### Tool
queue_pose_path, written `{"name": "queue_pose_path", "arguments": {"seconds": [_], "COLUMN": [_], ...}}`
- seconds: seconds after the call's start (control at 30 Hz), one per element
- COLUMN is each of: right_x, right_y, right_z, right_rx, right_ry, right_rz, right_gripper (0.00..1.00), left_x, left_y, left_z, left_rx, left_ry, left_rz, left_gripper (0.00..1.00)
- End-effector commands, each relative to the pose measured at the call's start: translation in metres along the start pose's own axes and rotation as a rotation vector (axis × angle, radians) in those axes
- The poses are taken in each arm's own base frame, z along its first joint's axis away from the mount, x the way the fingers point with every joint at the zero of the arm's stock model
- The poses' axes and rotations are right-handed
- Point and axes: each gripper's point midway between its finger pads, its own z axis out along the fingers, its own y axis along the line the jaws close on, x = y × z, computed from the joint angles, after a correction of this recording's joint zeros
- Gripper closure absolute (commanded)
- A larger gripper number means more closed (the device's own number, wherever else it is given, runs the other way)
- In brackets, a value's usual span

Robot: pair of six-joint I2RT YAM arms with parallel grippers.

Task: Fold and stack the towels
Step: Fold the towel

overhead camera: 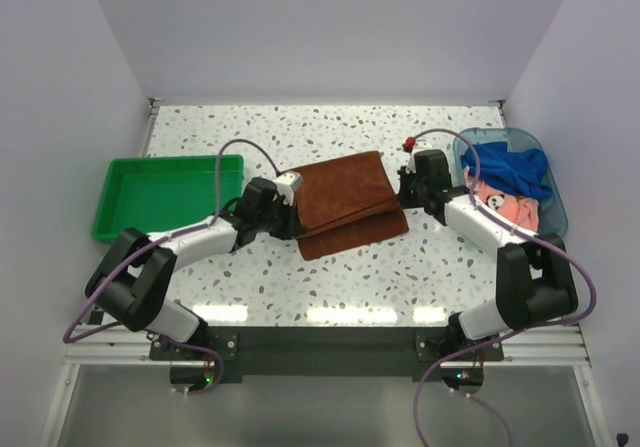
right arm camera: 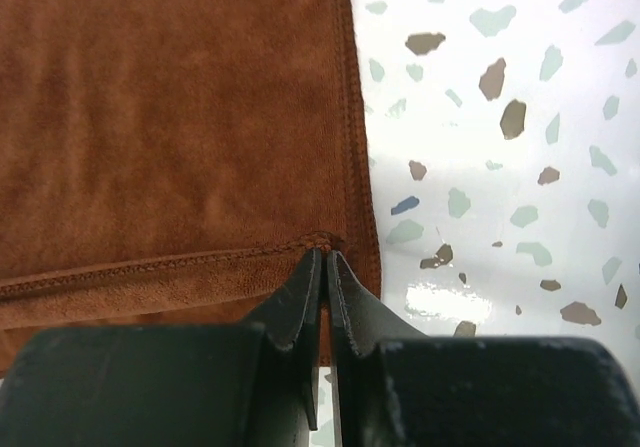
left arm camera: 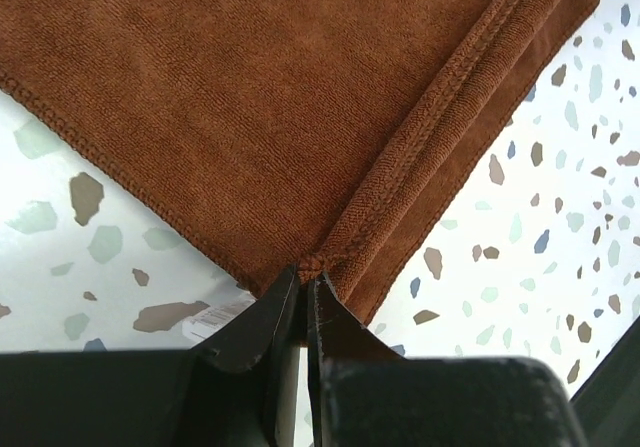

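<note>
Folded rust-brown towel lay at the middle of the table.
The left gripper pinched its left corner and the right gripper clenched its right corner.

Left arm reaches low from its base up to the left side of the rust-brown towel, elbow bent out left of the towel, forearm angled toward it. Left gripper sits at the towel's left corner, jaws pressed almost together with only a thin slit between them, tips pinching the puckered corner hem. Right arm mirrors it from the right of the towel, elbow out right, forearm angled in. Right gripper is at the towel's right corner, jaws likewise nearly touching, tips nipped on the hem. Both wrists are low, close over the towel, with fingers pointing inward at it.
</note>
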Motion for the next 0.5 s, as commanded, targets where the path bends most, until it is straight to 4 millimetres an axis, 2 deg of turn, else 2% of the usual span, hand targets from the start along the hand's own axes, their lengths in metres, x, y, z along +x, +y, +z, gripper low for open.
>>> {"name": "queue_pose_path", "arguments": {"seconds": [0.0,0.2,0.3,0.33,0.43,0.47], "right_x": [-0.003,0.016,0.024,0.026,0.036,0.035], "right_y": [-0.025,-0.027,-0.028,-0.028,-0.033,-0.034], "right_z": [0.003,0.005,0.003,0.001,-0.004,-0.008], "right_rx": [0.102,0.108,0.114,0.119,0.151,0.16], "right_ry": [-0.041,0.006,0.025,0.03,0.054,0.047], "right_rz": [-0.011,0.018,0.04,0.052,0.09,0.101], "right_gripper": [0.94,0.9,0.83,0.82,0.8,0.75], "left_x": [0.007,0.021,0.026,0.029,0.034,0.038], "left_y": [0.0,-0.002,-0.004,-0.006,-0.017,-0.023], "left_z": [0.001,-0.001,-0.004,-0.005,-0.009,-0.01], "left_rx": [-0.011,-0.008,-0.001,0.011,0.049,0.064], "left_ry": [-0.008,0.012,0.016,0.021,0.033,0.041], "left_rz": [0.018,0.029,0.031,0.03,0.031,0.035], "left_gripper": [0.89,0.83,0.75,0.69,0.61,0.59]}}
